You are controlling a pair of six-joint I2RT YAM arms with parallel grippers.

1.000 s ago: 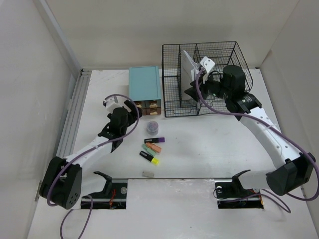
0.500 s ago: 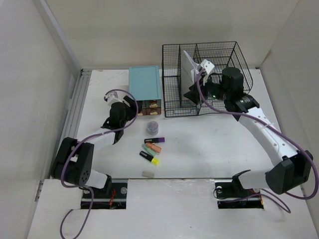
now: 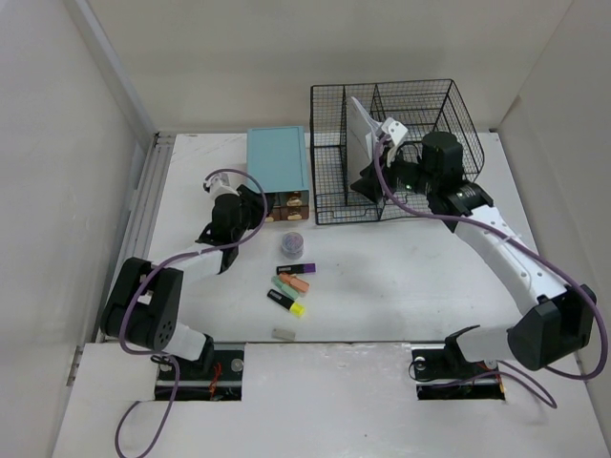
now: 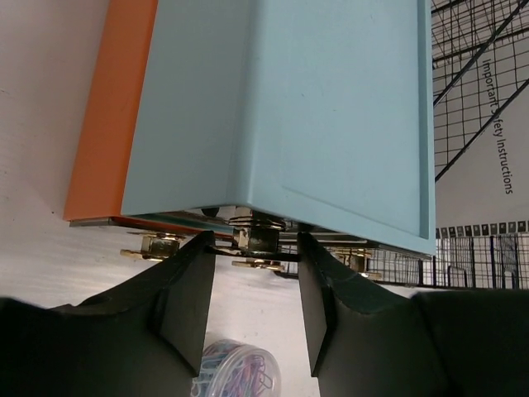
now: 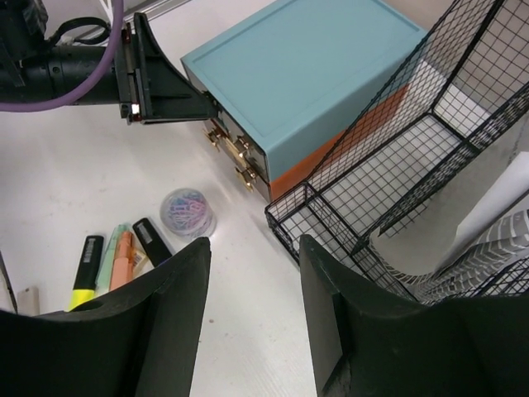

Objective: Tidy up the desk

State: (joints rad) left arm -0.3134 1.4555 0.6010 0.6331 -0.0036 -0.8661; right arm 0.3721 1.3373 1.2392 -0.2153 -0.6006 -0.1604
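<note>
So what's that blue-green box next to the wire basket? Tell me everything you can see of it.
The box is a small drawer chest, smooth teal on top, orange lower down, with brass handles on its front. It sits flat on the desk, close left of the rack. The left claw has a finger on either side of one handle, gripping it.

Left tool point(image 4: 254, 273) was advanced across the surface point(image 3: 401, 277), away from the highlighters point(image 3: 290, 284), up to the front of the teal drawer box point(image 3: 277, 159). Its fingers point(image 4: 186, 294) are now set either side of a brass drawer handle point(image 4: 256, 240). The left arm's point(image 3: 186, 260) elbow was drawn inward. The right wrist point(image 3: 441, 157) was lowered slightly at the wire rack point(image 3: 329, 114).
</note>
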